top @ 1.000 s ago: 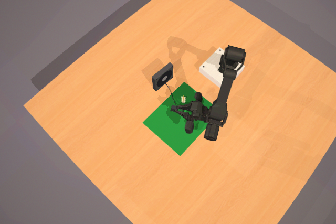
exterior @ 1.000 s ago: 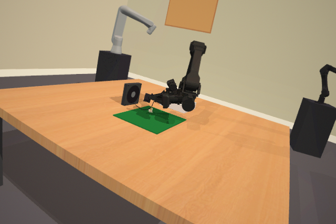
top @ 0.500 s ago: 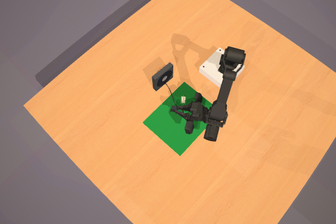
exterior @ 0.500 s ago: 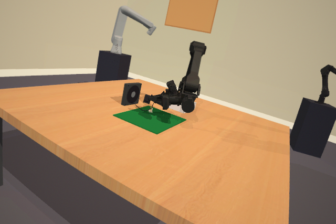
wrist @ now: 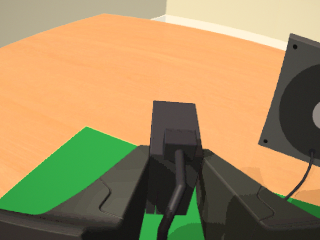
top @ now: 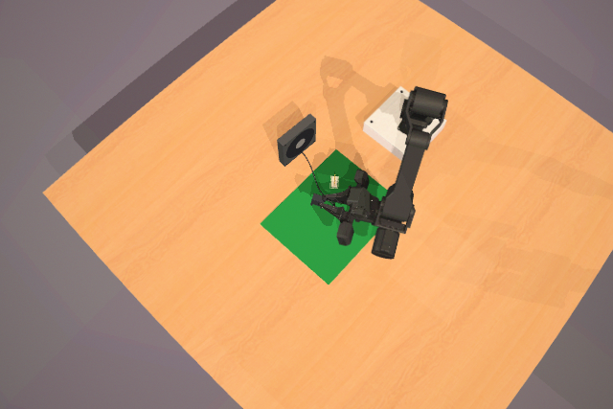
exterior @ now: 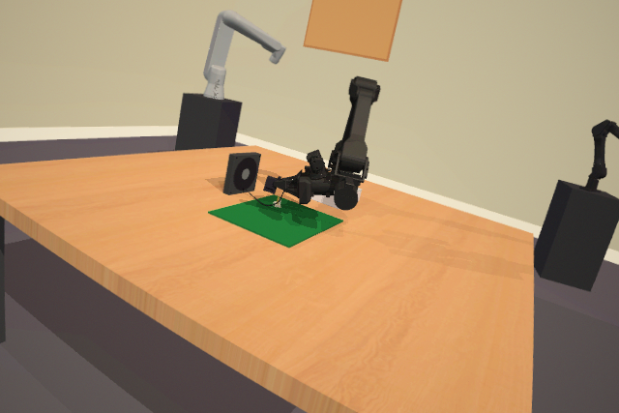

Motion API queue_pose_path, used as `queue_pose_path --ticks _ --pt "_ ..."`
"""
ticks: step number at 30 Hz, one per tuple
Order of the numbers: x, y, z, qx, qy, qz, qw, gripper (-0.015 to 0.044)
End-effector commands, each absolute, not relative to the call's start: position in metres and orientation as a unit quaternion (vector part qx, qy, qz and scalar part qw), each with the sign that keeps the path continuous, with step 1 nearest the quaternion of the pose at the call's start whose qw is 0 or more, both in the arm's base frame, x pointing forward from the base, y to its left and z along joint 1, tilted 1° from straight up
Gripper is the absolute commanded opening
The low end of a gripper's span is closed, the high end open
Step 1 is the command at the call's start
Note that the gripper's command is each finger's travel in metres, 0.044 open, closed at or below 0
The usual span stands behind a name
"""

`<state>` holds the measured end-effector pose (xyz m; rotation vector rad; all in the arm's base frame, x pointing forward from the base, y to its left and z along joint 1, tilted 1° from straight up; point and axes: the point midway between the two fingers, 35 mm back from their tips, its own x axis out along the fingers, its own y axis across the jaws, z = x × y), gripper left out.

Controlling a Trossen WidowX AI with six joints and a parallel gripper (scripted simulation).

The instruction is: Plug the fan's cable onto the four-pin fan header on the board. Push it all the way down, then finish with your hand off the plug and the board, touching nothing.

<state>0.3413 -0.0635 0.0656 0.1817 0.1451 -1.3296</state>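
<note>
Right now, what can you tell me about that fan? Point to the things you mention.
The square dark-grey fan (top: 283,150) (exterior: 233,173) (wrist: 280,75) looks like hard plastic, with a black round middle, a pale grey hub and small corner holes. It stands upright on the light wooden table (top: 197,246) (exterior: 349,298) (wrist: 100,65), just off the flat green board (top: 316,251) (exterior: 284,230) (wrist: 75,165). A thin dark cable runs from its face. The claw isn't touching it.
</note>
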Motion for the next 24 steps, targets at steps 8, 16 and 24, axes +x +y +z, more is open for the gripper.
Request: queue_pose_path --ticks 8,16,24 --pt "0.3409 -0.0635 0.0581 0.082 0.069 -0.616 0.78 0.0" --pt "0.341 -0.0634 0.0551 0.082 0.069 -0.616 0.78 0.0" --pt "0.3411 -0.0633 0.0522 0.082 0.069 -0.616 0.78 0.0"
